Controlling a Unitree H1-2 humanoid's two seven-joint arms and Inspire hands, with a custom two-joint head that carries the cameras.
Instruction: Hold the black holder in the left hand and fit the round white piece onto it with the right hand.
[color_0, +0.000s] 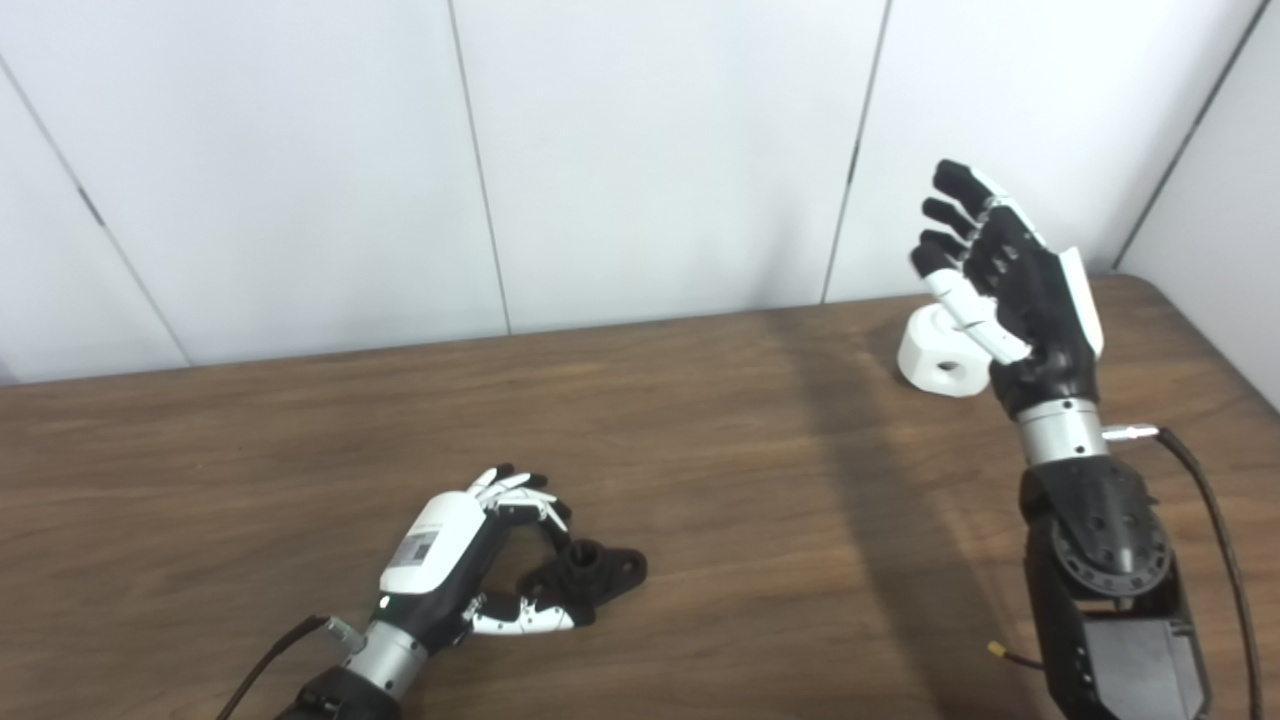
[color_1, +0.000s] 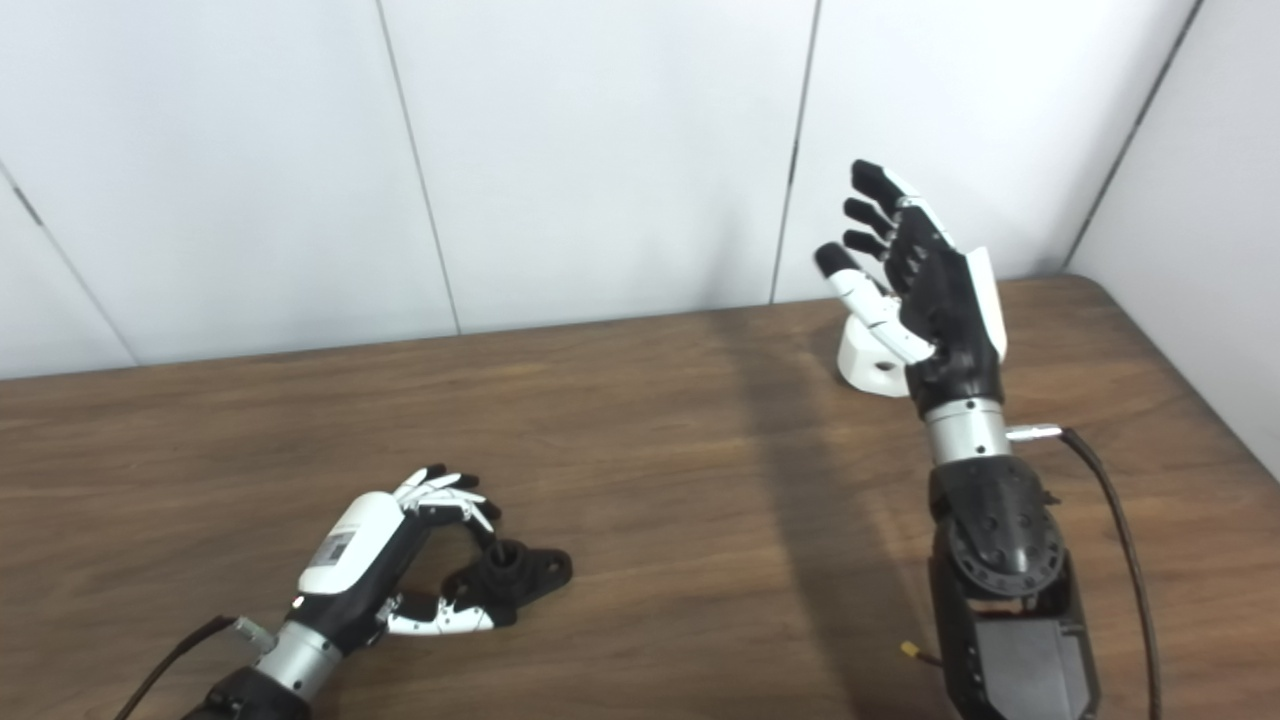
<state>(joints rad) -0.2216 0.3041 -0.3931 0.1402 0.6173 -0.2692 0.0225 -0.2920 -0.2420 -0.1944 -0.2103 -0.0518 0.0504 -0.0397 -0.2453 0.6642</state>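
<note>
we note the black holder (color_0: 585, 572) lying flat on the wooden tabletop (color_0: 700, 480), near the front edge and left of centre. the left hand (color_0: 470, 560) lies low beside it with fingers (color_0: 520, 495) curled over the near end and the thumb (color_0: 520, 618) under its front side; we cannot tell whether the hand actually grips the holder or only cups around it. the round white piece (color_0: 940, 355) sits on the tabletop toward the far right corner, close to the back edge, well apart from the holder. the right hand (color_0: 1010, 285) is raised upright just beside and partly in front of the white piece, fingers spread and extended upward, holding nothing. we cannot tell if the thumb touches the piece. a cable (color_0: 1215, 540) trails from the right wrist.
</note>
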